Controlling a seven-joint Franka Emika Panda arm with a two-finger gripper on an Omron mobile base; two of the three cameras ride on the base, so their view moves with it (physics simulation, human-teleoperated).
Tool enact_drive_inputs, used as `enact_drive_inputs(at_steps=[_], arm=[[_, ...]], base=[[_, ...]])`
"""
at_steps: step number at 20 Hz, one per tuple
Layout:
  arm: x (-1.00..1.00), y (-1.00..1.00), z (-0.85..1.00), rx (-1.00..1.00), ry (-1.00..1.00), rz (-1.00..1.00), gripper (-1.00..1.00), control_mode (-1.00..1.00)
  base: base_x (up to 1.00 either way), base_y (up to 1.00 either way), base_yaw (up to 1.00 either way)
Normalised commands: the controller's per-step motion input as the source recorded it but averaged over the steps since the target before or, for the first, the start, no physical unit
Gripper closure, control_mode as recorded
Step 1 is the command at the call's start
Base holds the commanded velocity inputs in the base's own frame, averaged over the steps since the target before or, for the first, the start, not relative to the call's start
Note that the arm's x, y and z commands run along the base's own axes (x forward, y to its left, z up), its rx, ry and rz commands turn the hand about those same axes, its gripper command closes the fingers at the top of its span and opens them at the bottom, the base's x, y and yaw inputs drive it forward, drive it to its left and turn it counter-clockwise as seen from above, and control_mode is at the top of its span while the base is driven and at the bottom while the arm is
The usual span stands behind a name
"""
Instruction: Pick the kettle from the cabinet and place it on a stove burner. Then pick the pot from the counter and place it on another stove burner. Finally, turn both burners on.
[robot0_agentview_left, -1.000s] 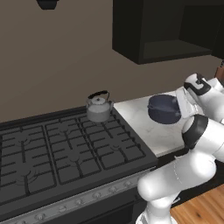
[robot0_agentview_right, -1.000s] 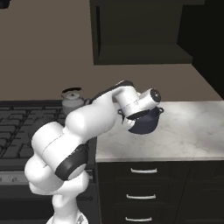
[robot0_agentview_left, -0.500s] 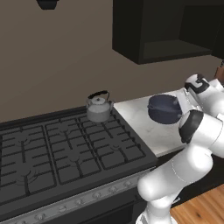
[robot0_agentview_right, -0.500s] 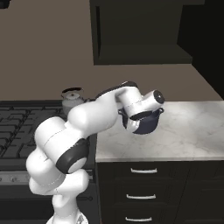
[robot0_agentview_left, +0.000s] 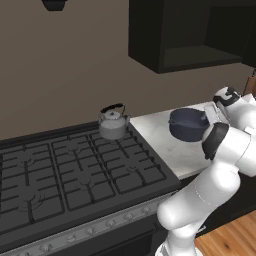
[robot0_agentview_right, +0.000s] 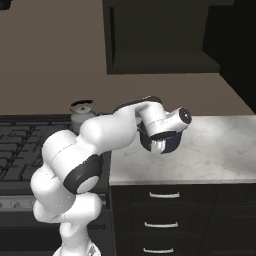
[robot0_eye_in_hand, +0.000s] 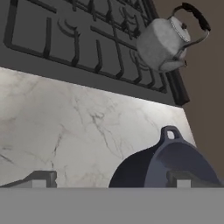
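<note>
Right, round blue-grey pot (robot0_eye_in_hand: 175, 168) on veined marble counter (robot0_eye_in_hand: 65, 127), prob.

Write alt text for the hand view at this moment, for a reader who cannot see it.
The open gripper hangs over the white marble counter, one fingertip in front of the dark blue-grey pot and the other over bare marble. Beyond the counter, the silver kettle with its black handle sits on the grate of the black stove.

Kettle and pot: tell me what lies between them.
In the hand view, bare white counter and the stove's black edge separate the kettle from the pot. Nothing else sits on that stretch.
</note>
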Motion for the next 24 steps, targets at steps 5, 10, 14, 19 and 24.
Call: enact_drive_inputs(at_steps=[5,10,14,19,24], arm=[[0.09,-0.03,-0.01,-0.16,-0.01,0.01,-1.0,-1.0],[0.14,0.0,-0.02,-0.16,0.0,0.0,-1.0,-1.0],[0.13,0.0,-0.18,-0.16,0.0,0.0,-1.0,-1.0],[0.07,0.0,-0.18,-0.14,0.0,0.0,-1.0,-1.0],[0.17,0.0,-0.07,-0.1,0.0,0.0,-1.0,-1.0]], base=[[0.0,0.0,0.0],[0.0,0.0,0.0],[0.0,0.0,0.0],[0.0,0.0,0.0],[0.0,0.0,0.0]])
